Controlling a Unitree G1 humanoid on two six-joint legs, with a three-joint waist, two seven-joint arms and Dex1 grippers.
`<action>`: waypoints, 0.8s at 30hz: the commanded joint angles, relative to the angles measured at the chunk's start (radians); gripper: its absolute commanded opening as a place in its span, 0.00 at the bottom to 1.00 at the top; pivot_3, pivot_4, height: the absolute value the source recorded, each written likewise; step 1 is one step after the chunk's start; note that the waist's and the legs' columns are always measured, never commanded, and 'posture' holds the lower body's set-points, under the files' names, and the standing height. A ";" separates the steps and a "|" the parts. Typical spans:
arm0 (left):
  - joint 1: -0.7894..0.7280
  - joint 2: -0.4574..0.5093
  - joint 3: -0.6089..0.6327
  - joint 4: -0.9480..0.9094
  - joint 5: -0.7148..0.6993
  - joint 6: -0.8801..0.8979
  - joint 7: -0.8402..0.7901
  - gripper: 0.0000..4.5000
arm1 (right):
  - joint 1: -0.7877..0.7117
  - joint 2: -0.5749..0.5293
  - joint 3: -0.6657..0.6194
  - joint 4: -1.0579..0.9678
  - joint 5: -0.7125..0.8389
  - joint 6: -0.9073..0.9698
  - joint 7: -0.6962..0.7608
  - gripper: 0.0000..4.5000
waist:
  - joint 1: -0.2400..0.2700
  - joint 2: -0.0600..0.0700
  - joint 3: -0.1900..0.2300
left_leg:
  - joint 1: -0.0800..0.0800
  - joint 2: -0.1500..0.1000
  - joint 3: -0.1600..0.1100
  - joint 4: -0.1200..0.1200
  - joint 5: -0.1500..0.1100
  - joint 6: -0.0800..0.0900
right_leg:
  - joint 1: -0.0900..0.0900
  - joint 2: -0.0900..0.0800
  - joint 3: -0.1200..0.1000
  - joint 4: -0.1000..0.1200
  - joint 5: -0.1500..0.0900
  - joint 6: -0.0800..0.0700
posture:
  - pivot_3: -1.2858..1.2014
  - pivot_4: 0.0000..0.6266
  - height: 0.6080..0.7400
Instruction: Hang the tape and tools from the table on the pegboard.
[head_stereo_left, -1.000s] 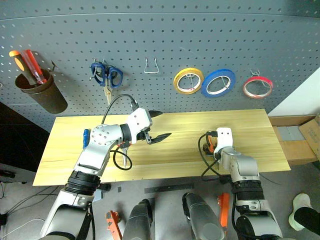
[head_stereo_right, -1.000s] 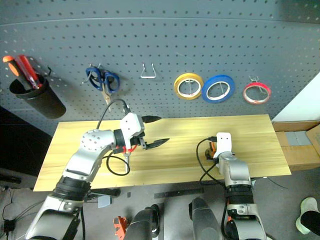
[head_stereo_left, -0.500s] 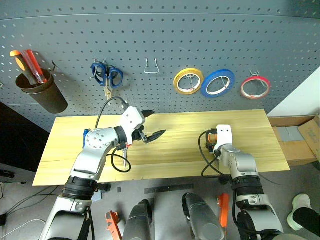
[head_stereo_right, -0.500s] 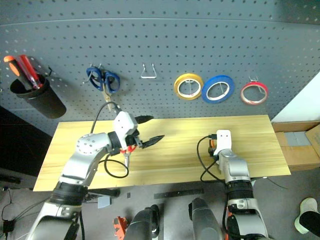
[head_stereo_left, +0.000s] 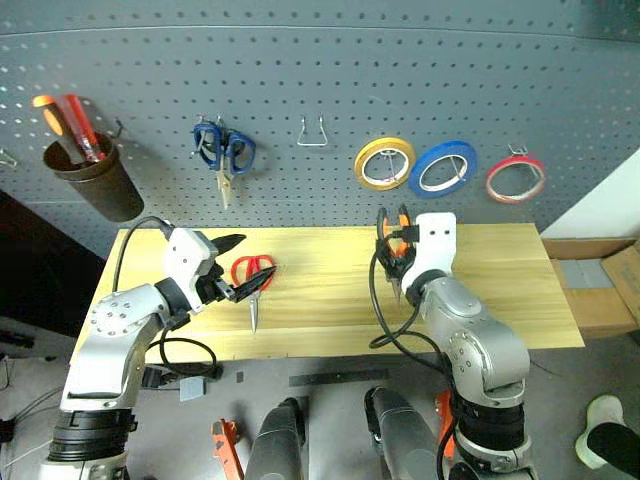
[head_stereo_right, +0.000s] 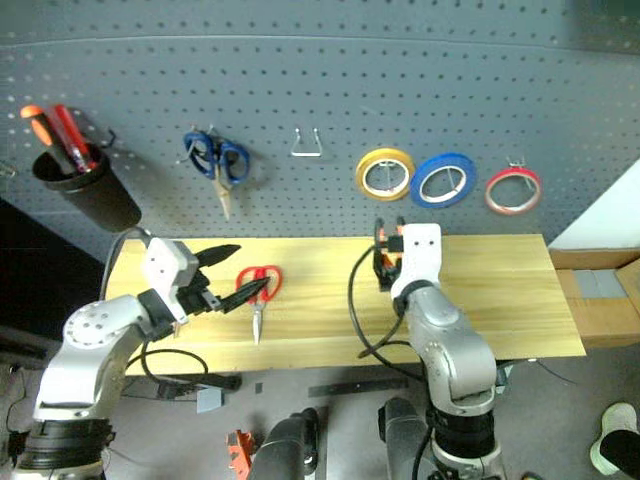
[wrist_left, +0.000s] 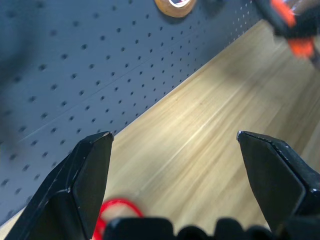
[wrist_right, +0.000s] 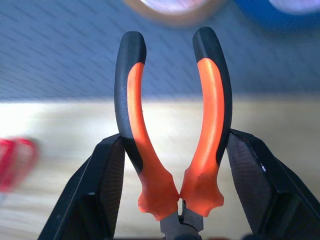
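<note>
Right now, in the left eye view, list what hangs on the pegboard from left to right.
Dark cup holding the orange and red screwdrivers → blue-handled scissors → bare wire hook → yellow tape roll → blue tape roll → red tape.

**Left hand spread and empty, right hand clamped**

Left arm bent at lower left of the head views, left hand (head_stereo_left: 232, 268) angled toward frame centre, black fingers (wrist_left: 85, 175) spread wide with nothing between them. Right arm rising from bottom centre-right, right hand (head_stereo_right: 392, 262) raised at mid-frame, fingers (wrist_right: 102, 185) pressed against both handles of the pliers (wrist_right: 172, 125), gripping them.
</note>
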 joint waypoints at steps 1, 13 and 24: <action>-0.005 0.011 0.073 -0.019 -0.054 0.002 0.013 0.95 | -0.109 0.002 0.010 -0.045 0.000 -0.031 0.007 0.58 | 0.007 -0.001 -0.001 | 0.000 0.000 0.000 0.001 0.000 0.000 | 0.000 0.000 0.000 0.000 0.000 0.000 | 0.48 0.34 1.00; -0.018 0.038 0.138 -0.043 -0.122 0.068 0.053 0.95 | -0.517 -0.013 -0.094 0.347 0.036 -0.291 0.075 0.58 | 0.025 -0.006 -0.019 | -0.001 -0.002 0.000 -0.001 0.000 0.000 | -0.001 0.000 -0.002 0.000 0.002 -0.003 | 0.51 0.26 1.00; -0.003 0.051 0.149 -0.110 -0.126 0.073 0.085 0.95 | -0.776 0.037 -0.138 0.715 0.041 -0.611 0.047 0.58 | 0.030 -0.009 -0.029 | -0.001 -0.003 0.000 -0.001 0.000 0.000 | -0.002 0.000 -0.003 0.000 0.003 -0.006 | 0.53 0.23 1.00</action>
